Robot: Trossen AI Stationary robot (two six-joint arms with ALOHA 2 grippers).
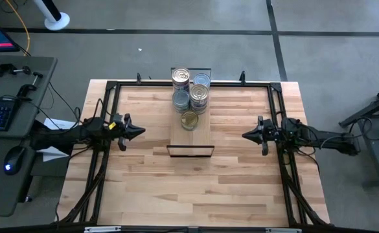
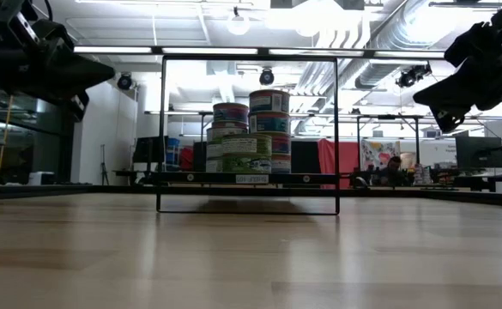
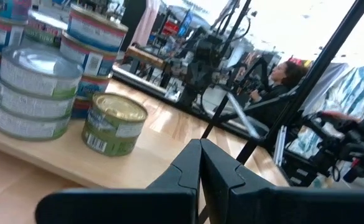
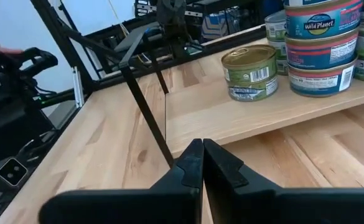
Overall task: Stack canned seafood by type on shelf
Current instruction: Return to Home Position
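A: Rm behind is a busy lab w/ ducts and lights overhead. One person (image 3: 287, 73) is seated well beyond the far edge. The butcher-block tabletop (image 1: 176, 188) carries the shelf (image 1: 201, 137), mid-width, twd the far side.

B: Tins?

A: Every tin I can see is on the shelf. The taller stacks (image 1: 199, 97) crowd the far half. A gold-topped green pair (image 4: 250, 73), two high by the look of it, stands alone just in front of them. The plank's near end is bare wood.

B: Pincers?

A: Left pincer (image 1: 137, 131) is clenched w/ nothing in it, well apart from the shelf on its left. Right pincer (image 1: 246, 135) is the same, fingers pressed together and empty, well apart on the other side. Low view has both up off the tabletop.

B: So sorting looks done and the arms are parking. Risks?

A: Few, imo. The plank rides on thin wire frames, so a knock to the frame or tabletop cd rock it, and the tallest stacks wd topple first. Some tins look slightly off-centre on each other, can't tell how much. An arm swinging inward cd also clip the frame.
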